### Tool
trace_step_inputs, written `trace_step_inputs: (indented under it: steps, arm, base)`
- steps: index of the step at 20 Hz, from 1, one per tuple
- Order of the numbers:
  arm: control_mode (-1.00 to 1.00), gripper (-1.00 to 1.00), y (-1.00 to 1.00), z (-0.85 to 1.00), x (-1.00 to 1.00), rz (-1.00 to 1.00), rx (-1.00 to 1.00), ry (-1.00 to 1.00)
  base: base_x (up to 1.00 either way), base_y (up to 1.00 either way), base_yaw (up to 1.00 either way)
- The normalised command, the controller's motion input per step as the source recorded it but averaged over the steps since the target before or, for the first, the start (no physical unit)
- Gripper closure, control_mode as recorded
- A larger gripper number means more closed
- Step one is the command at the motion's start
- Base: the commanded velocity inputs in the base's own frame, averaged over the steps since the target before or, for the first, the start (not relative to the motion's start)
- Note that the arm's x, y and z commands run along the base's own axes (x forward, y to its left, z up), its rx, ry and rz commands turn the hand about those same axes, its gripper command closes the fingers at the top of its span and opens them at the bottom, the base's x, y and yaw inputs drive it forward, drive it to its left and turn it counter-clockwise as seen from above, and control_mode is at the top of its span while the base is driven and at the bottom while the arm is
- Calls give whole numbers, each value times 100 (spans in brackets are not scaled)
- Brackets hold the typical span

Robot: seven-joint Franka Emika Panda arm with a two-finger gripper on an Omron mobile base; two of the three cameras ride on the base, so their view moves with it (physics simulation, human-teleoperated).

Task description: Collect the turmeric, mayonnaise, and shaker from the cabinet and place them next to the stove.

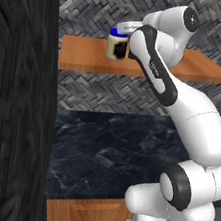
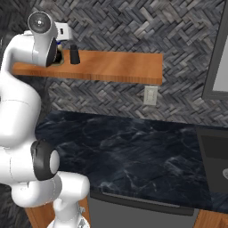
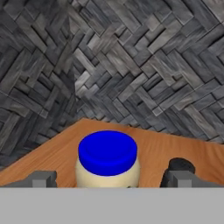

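In the left base view, the squat cream-white mayonnaise jar with a blue lid (image 1: 117,44) is seen standing on the flat orange-brown wooden cabinet shelf (image 1: 86,55). In the right base view, the small dark tapered shaker (image 2: 74,54) stands on that shelf. In the hand view, the jaws are spread wide and empty either side of the jar, so they should be lowered squarely around its body before being closed.

The mayonnaise (image 1: 117,44) is standing upright on the cabinet (image 1: 86,55), which is hanging on the wall above the counter (image 2: 133,156). In the right base view the shaker (image 2: 74,54) is sitting on the same board, near its left end and just beside the arm. In the hand view the gripper (image 3: 111,179) is hovering just above the jar, one fingertip (image 3: 41,178) lying to each side of the lid. An outlet (image 2: 150,95) is sitting on the wall under the shelf's right end.
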Motion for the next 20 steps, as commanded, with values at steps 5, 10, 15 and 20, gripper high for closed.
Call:
trace_step_inputs:
  steps: [5,10,15,20]
  arm:
    - [-100,-100,11,-6,16,0,-2,0]
    - [-100,-100,5,-8,17,0,-2,0]
    - [-100,-100,5,-9,15,0,-2,0]
    - [-100,-100,8,-11,14,0,-4,0]
  base:
    - [0,0,0]
    - [0,0,0]
    - [0,0,0]
    - [0,0,0]
